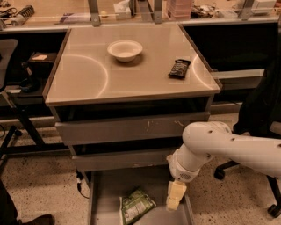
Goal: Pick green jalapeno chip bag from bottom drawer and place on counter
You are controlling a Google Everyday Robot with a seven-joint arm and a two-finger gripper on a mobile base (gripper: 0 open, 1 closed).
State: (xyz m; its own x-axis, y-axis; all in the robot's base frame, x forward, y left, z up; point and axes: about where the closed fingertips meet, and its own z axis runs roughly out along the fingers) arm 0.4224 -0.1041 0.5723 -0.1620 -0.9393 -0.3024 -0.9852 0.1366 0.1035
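Note:
The green jalapeno chip bag (135, 206) lies flat on the grey floor of the open bottom drawer (105, 189), near its front middle. My gripper (174, 197) hangs from the white arm just inside the drawer's right side. It points down, a little to the right of the bag and apart from it. The counter (83, 74) is the glossy tan top of the drawer cabinet above.
A white bowl (125, 49) and a small dark brown wrapper (179, 68) sit on the counter. Two closed grey drawers (127, 129) are above the open one. A cluttered desk (57, 11) runs behind. A dark office chair (263, 110) stands at the right.

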